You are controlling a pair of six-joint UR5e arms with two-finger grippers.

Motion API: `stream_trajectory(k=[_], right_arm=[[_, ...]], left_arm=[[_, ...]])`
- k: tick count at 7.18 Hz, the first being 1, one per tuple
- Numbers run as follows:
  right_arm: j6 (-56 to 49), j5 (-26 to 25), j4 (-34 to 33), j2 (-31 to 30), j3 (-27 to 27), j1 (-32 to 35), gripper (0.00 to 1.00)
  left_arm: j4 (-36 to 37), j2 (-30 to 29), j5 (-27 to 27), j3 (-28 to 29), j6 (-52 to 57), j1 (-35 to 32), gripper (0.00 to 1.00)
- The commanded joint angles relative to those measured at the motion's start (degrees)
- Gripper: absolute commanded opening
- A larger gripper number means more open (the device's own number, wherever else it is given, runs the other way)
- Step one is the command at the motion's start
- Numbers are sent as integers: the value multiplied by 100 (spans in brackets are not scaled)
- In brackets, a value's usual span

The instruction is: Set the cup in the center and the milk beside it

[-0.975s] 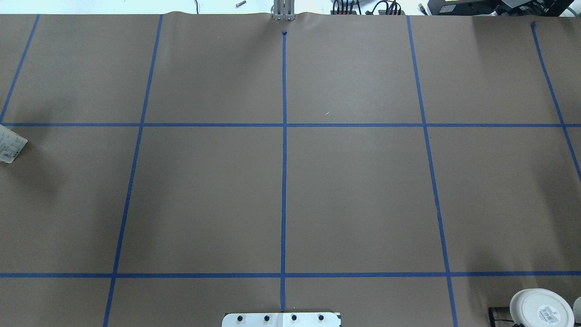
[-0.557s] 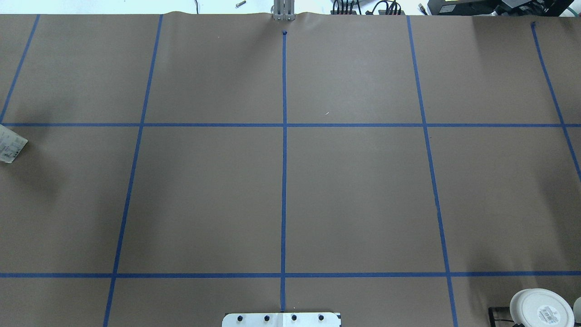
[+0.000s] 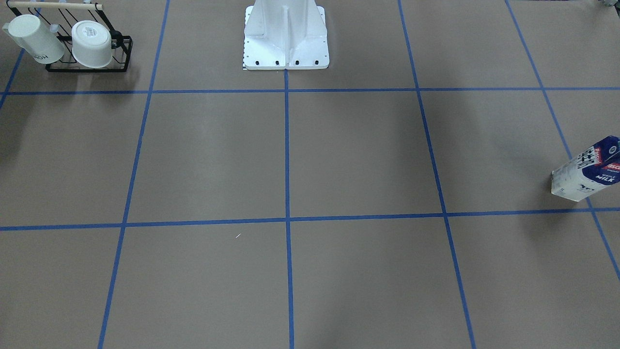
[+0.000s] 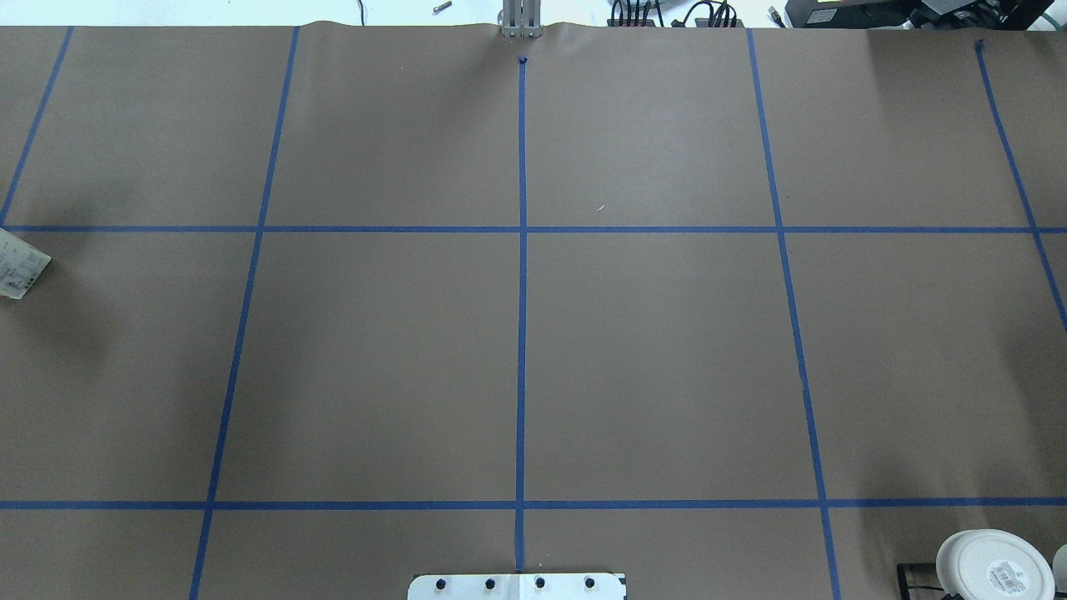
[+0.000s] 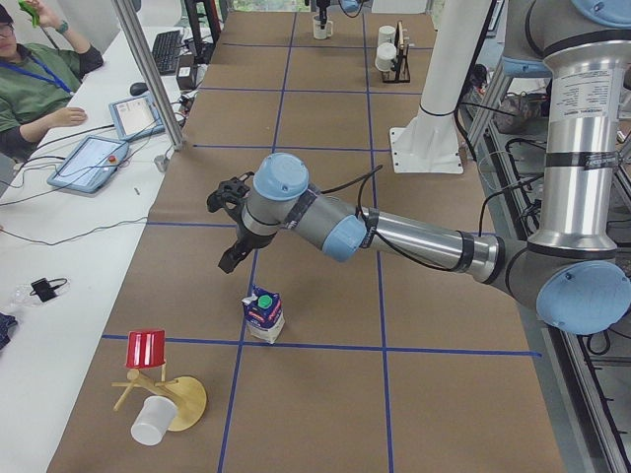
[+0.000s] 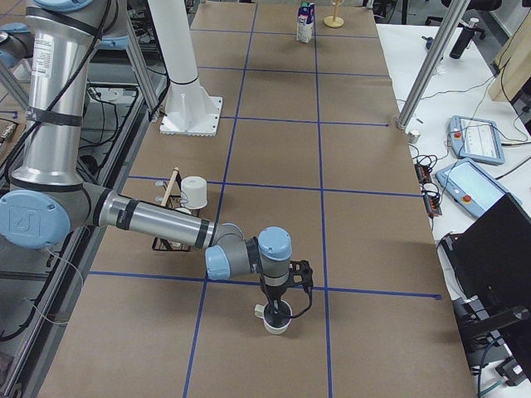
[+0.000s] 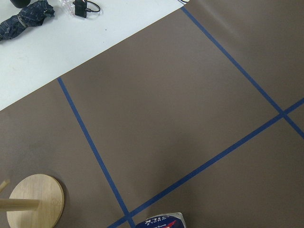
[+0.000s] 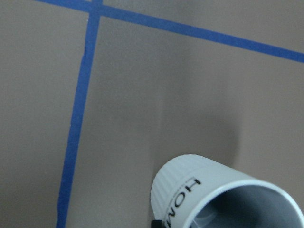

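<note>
Now | right tool (image 6: 273,308) at cup (image 6: 276,322) rim | left tool (image 5: 233,258), milk (image 5: 264,313) at 6 o'clock (grips: cannot tell) | risk: shallow rim-hold drops cup.

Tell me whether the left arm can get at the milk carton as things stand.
Probably yes. The left arm has its jaws hanging high above the upright milk carton, with nothing between them. The red cup stands off to one side.

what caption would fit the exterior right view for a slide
Right gripper at the rim of the cup, near end of the table; milk standing far off at the other end.
</note>
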Motion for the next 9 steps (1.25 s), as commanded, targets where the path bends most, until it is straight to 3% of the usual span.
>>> stream_trajectory(k=[1,4,7,9], right_arm=[[4,42,38,238,10,5,0],[12,251,-32,650,596,-4,0],[230,1601,-93,1896,660,-153,0],[1640,1678,-147,2687,905,-957,0]], left_arm=[[0,16,0,26,1,-2,99],[0,33,0,52,1,-2,99],[0,42,0,113,1,-2,99],[0,51,0,184,1,-1,99]])
